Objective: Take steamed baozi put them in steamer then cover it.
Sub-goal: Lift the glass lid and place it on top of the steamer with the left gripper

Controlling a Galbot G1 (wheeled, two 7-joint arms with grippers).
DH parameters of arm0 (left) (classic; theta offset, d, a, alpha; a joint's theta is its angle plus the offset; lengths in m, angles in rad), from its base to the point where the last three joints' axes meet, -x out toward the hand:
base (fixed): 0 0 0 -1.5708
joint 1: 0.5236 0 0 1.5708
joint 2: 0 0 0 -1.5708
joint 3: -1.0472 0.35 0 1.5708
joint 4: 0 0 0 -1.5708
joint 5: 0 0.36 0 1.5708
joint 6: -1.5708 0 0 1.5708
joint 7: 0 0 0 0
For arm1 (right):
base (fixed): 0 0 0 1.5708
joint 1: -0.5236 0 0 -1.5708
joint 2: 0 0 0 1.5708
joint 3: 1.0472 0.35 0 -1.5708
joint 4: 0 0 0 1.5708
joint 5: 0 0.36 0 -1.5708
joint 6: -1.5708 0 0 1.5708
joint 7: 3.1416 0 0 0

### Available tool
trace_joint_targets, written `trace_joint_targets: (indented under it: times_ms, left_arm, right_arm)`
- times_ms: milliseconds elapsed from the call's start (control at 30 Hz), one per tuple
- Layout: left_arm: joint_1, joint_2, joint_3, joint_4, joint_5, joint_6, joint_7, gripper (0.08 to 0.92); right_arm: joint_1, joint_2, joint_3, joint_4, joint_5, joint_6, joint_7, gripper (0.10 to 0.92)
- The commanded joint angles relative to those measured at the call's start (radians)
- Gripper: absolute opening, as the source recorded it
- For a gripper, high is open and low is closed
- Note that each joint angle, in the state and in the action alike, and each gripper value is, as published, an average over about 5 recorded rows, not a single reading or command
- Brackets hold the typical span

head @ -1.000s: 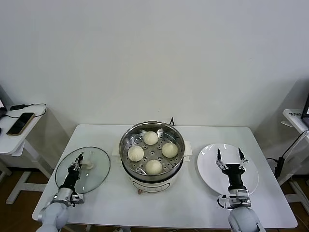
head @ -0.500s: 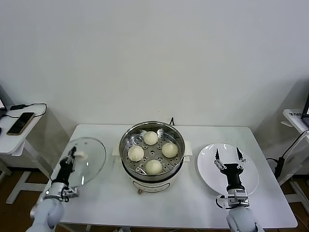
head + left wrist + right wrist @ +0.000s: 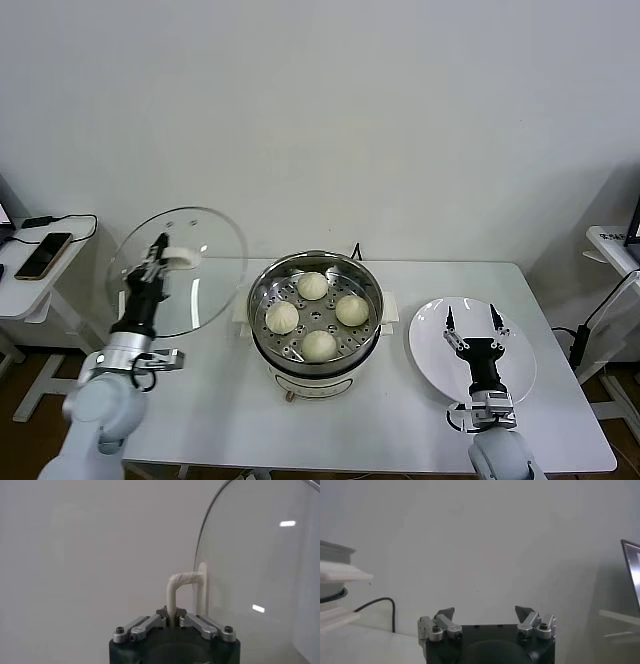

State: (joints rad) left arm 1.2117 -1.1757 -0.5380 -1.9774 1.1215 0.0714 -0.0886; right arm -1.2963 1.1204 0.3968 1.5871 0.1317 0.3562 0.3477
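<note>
Several cream-white baozi [image 3: 318,345] lie on the perforated tray inside the shiny steel steamer [image 3: 262,288] at the table's centre. The clear glass cover [image 3: 205,265] hangs tilted in the air, up and to the left of the steamer. My left gripper [image 3: 158,256] is shut on the cover's cream bar handle [image 3: 176,587], and the glass disc [image 3: 260,565] stands on edge beside it in the left wrist view. My right gripper [image 3: 470,318] is open over the white plate [image 3: 440,350], with nothing between its fingers [image 3: 445,615].
A black cable [image 3: 379,603] runs behind the steamer's white base [image 3: 320,385]. A side table with a phone [image 3: 40,255] stands far left. Another stand [image 3: 612,245] is at the far right. The white table's front edge [image 3: 330,465] lies close to me.
My left gripper has lifted the cover off the table, raising it from lying flat at the left to tilted in the air. The right arm has stayed over the plate.
</note>
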Motion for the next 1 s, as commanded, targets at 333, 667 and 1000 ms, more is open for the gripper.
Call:
trace_joint_targets:
  times_ms: [333,667,1000]
  left_arm:
    - [-0.199,-0.149,0.599,-0.042,0.346,0.375,0.328,0.19]
    - [-0.195,-0.186,0.643,0.013,0.338,0.456,0.375,0.19]
    - [-0.202,-0.22,0.631,0.1,0.338,0.471,0.37,0.19]
  right_arm:
    - [-0.016,0.02,0.022,-0.008,-0.009,-0.002,-0.006,0.823]
    - [0.005,0.024,0.018,-0.038,-0.009,-0.002,-0.01,0.823]
    - [0.012,0.028,0.014,-0.048,-0.01,-0.006,-0.011,0.823]
